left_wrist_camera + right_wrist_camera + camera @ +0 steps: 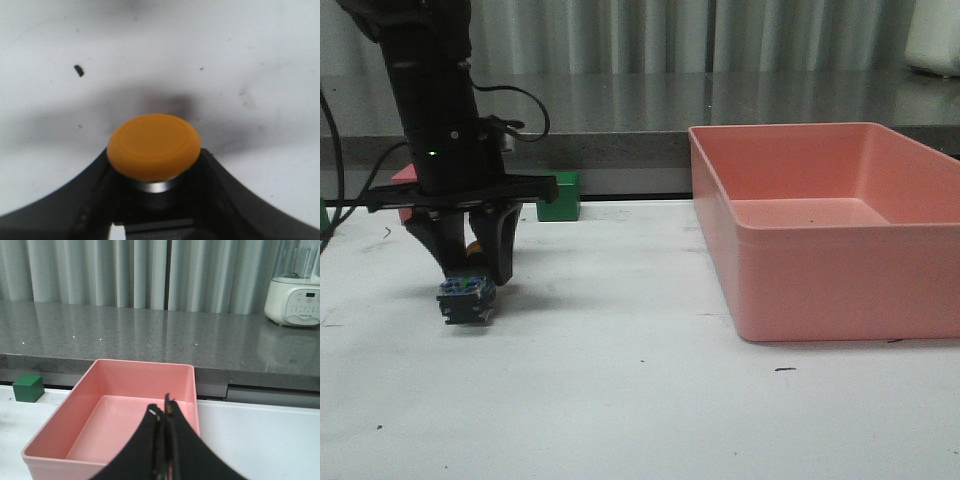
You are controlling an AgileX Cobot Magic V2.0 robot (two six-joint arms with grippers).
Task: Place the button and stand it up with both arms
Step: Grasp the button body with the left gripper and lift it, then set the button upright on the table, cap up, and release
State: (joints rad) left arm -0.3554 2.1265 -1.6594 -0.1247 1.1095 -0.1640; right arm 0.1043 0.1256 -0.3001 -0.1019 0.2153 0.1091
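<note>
pink bin [820, 290], green cube [558, 198], perhaps blender [295, 290].

Black cylindrical left arm [432, 110] with small green indicator light, looping black cables, tapered black gripper [470, 262] fingers

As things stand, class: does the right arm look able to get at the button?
Probably not directly. The left gripper is already clamped around the button on the table's left side, its fingers flanking it. The right gripper is shut and sits short of the pink bin, which stands between them.
</note>
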